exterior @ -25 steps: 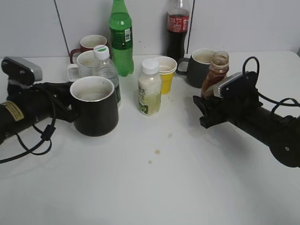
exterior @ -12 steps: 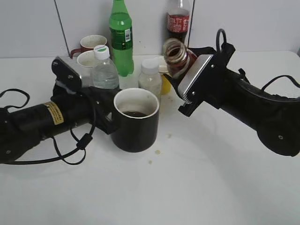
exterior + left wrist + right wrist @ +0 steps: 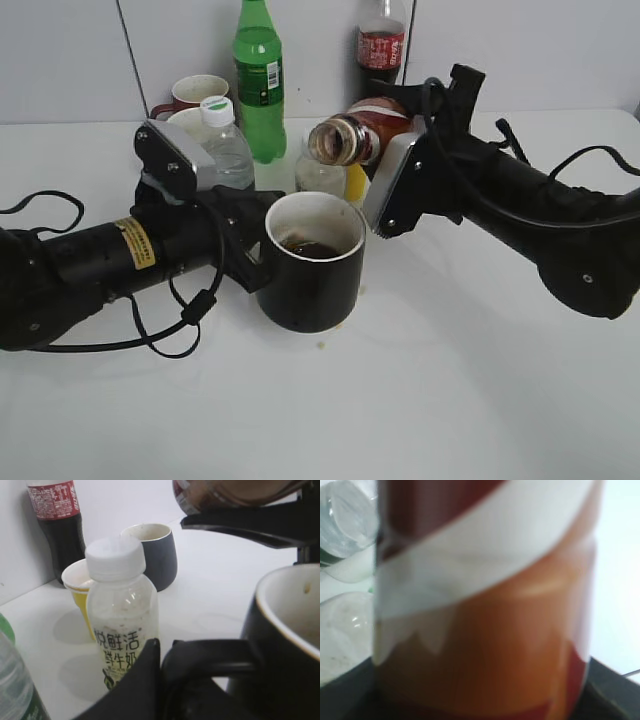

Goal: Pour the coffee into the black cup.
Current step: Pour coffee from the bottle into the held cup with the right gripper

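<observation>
My left gripper [image 3: 248,252] is shut on the loop handle of the glossy black cup [image 3: 312,272], which sits mid-table with a little dark liquid inside. In the left wrist view the handle [image 3: 210,655] lies between the jaws and the cup's rim [image 3: 285,615] is at the right. My right gripper [image 3: 395,170] is shut on the brown coffee bottle [image 3: 355,135], tipped on its side with its open neck pointing left, above and just behind the cup's rim. The bottle fills the right wrist view [image 3: 485,630]; its neck shows at the top of the left wrist view [image 3: 225,492].
Behind the cup stand a white-capped pale-liquid bottle [image 3: 122,620], a yellow paper cup [image 3: 82,595], a dark grey mug [image 3: 152,552], a cola bottle [image 3: 380,55], a green bottle [image 3: 258,75], a clear water bottle [image 3: 225,150] and two mugs [image 3: 190,95]. Small drips mark the table [image 3: 320,346].
Both arms moved inward: the left brought the cup right to mid-table, the right lifted the bottle and tipped it sideways over the cup. Dark liquid now shows in the cup.
</observation>
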Action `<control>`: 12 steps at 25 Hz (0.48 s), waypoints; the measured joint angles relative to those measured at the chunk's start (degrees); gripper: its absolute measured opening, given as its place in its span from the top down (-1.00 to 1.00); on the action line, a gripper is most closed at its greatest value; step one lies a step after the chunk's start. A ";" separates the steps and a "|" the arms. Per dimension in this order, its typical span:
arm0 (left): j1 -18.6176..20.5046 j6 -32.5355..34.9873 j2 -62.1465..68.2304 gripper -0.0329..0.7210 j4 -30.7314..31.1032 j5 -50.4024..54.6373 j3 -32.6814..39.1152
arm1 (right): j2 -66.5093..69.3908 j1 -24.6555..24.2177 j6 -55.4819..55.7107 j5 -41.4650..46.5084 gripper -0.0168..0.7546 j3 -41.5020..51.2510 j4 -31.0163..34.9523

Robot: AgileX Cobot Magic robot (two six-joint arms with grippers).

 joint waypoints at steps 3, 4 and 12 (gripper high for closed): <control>0.00 0.06 0.00 0.81 0.00 -0.79 0.00 | 0.00 0.00 -3.56 0.00 -0.35 0.00 0.00; 0.00 0.06 0.00 0.81 0.00 -1.50 0.00 | 0.00 0.00 -4.41 0.00 -0.35 0.00 0.00; 0.00 0.10 0.00 0.81 -0.31 -6.00 1.76 | 0.00 0.00 -11.97 -0.05 -0.35 -0.54 0.00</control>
